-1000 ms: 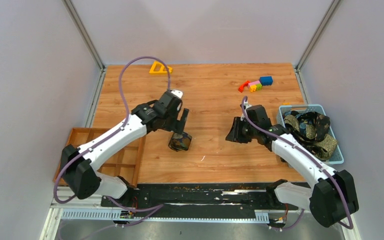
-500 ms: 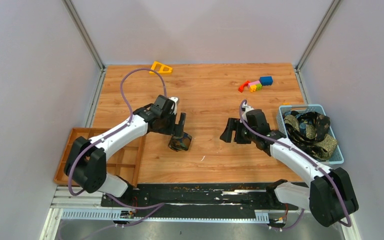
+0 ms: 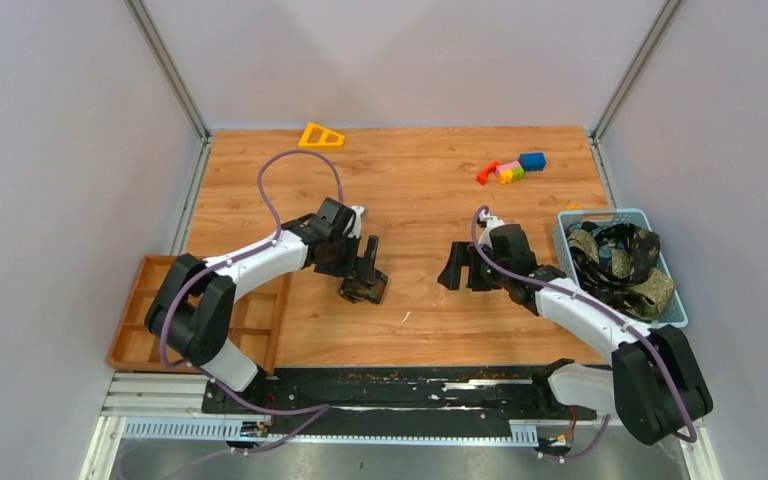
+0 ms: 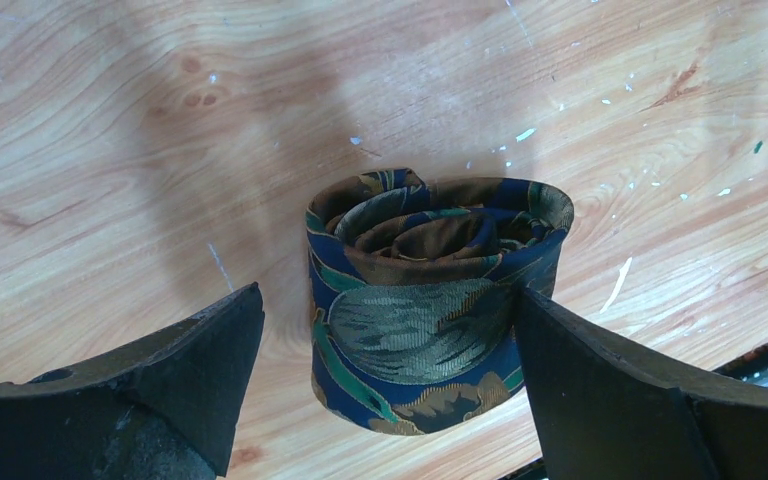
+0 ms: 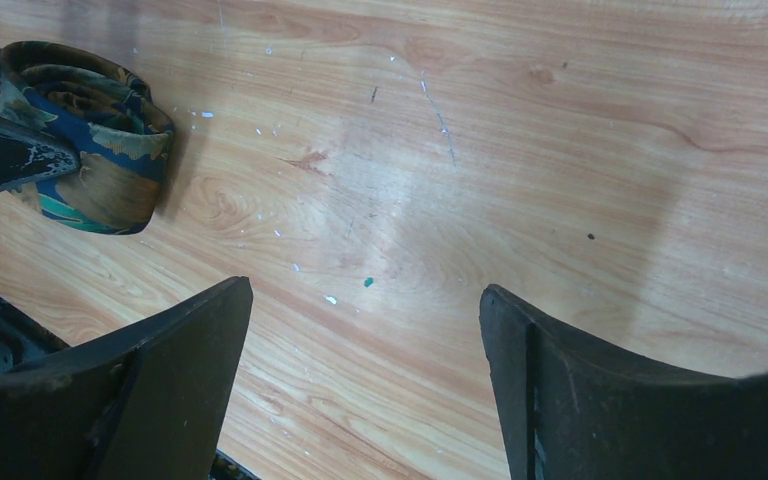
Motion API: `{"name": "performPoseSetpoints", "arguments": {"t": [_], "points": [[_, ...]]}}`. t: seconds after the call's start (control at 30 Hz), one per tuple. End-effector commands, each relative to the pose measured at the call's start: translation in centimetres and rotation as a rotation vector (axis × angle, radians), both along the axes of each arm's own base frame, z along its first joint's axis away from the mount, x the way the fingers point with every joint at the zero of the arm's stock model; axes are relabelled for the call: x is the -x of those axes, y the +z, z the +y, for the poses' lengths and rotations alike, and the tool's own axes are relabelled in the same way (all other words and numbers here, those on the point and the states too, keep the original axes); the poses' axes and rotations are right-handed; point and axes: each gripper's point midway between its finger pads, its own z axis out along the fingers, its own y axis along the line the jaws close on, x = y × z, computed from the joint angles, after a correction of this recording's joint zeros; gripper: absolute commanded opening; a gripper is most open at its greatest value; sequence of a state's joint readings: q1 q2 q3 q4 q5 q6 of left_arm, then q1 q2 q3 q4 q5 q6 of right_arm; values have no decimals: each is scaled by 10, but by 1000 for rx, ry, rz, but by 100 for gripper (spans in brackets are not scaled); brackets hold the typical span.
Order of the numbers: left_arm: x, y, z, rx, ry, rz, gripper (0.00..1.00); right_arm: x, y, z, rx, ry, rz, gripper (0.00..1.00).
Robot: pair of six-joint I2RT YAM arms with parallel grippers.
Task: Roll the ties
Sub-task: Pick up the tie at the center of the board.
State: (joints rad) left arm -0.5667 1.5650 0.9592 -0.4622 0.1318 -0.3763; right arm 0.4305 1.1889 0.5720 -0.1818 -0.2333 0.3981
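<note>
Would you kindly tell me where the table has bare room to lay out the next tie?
The widest bare wood is the far centre, between the yellow triangle and the toy blocks. A smaller gap lies between the rolled tie and the right tool. Crowded: the right edge, with the basket of ties, and the wooden tray near-left.

Robotics lab test cell: two robot arms (image 3: 250,262) bolted to a wood-grain table (image 3: 420,170), grey panel walls (image 3: 400,60) and aluminium posts (image 3: 165,65) well beyond the fingers (image 4: 160,390).

One rolled tie (image 3: 362,287), one basket (image 3: 590,213), one tray (image 3: 150,276)
</note>
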Motion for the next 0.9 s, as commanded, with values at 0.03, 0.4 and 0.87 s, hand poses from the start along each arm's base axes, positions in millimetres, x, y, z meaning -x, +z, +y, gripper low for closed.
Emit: {"name": "performPoseSetpoints", "arguments": {"t": [0.03, 0.4, 0.87], "points": [[1, -9, -3, 15, -30, 7, 100, -10, 1, 2, 3, 13, -53, 86], [18, -26, -4, 50, -14, 72, 89, -12, -4, 2, 9, 11, -41, 86], [30, -34, -12, 120, -6, 116, 57, -14, -11, 3, 10, 6, -30, 86]]}}
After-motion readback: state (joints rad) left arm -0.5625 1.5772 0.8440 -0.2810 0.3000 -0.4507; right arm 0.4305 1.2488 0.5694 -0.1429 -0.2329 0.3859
